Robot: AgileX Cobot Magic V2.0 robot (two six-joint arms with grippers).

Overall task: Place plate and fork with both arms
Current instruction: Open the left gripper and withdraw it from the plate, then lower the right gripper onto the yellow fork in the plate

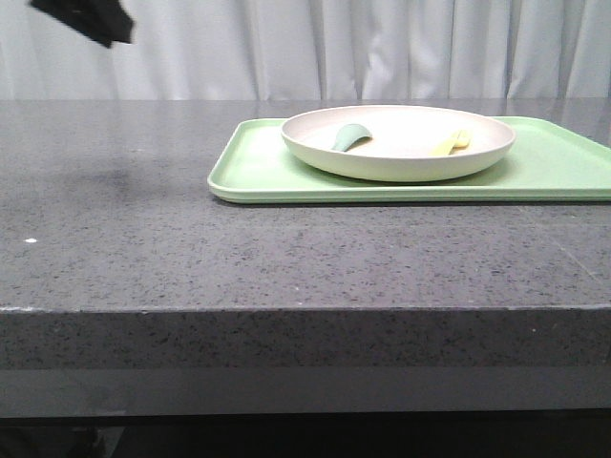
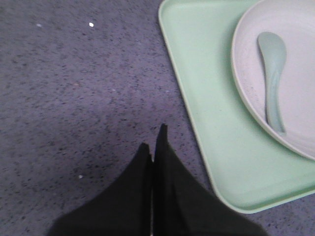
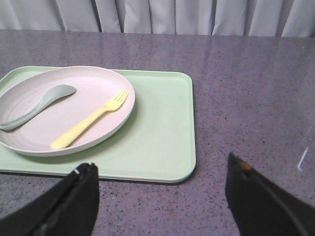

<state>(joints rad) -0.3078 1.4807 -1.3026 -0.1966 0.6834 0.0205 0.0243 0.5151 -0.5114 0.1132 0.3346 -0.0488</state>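
Cream-coloured matte round plate sits on the flat light-green rectangular tray, with the small pale-yellow plastic fork lying inside it next to a grey-green spoon-like utensil. Left gripper hangs over bare grey stone countertop beside the tray, fingers pinched together on nothing. Right gripper is spread wide, also empty, near the tray's edge. Risky bit imo: that fork is thin and lies flat on a shallow dish, so a pinch could skate off it, nudge the spoon, or drag the plate sideways.
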